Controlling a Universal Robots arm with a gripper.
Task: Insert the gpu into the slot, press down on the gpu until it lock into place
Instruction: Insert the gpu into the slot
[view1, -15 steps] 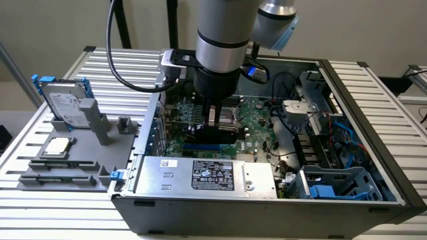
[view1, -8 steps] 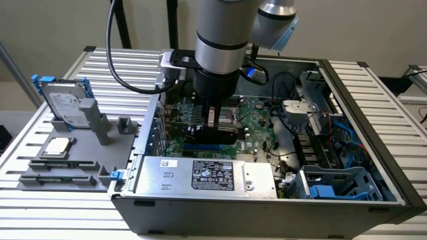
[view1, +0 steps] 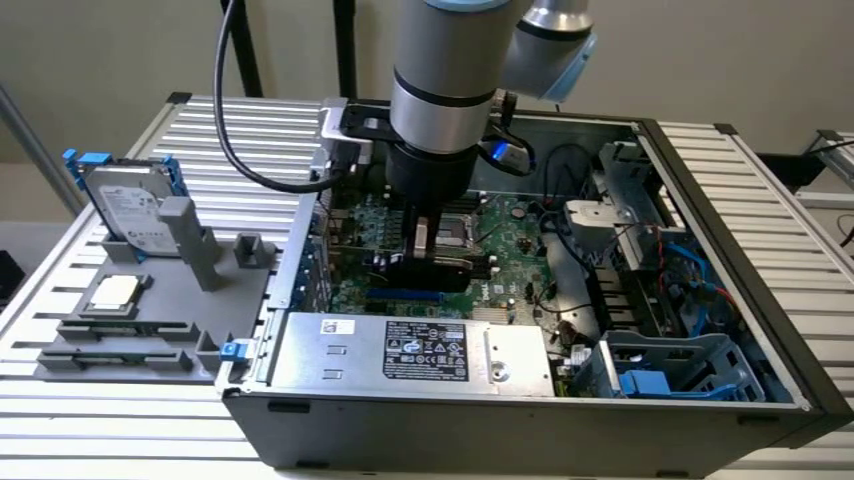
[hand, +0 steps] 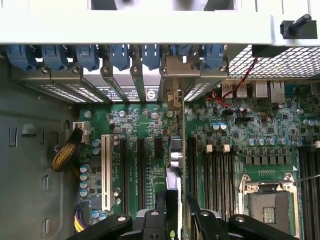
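The hand (hand: 176, 217) is clamping the gpu (hand: 172, 165) between its fingers, holding it on edge while reaching down inside the open computer case (view1: 534, 430). The gpu is standing upright over the green board (view1: 514, 225), with its lower edge right at the blue slot (view1: 400, 297). It's looking lined up, I'd say, but I can't tell if it's seated. The press-down and lock are looking not yet done.

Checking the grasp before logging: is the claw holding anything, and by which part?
Yes: the claw grips the flat black rectangular gpu card by its upper edge, standing on edge over the green motherboard.
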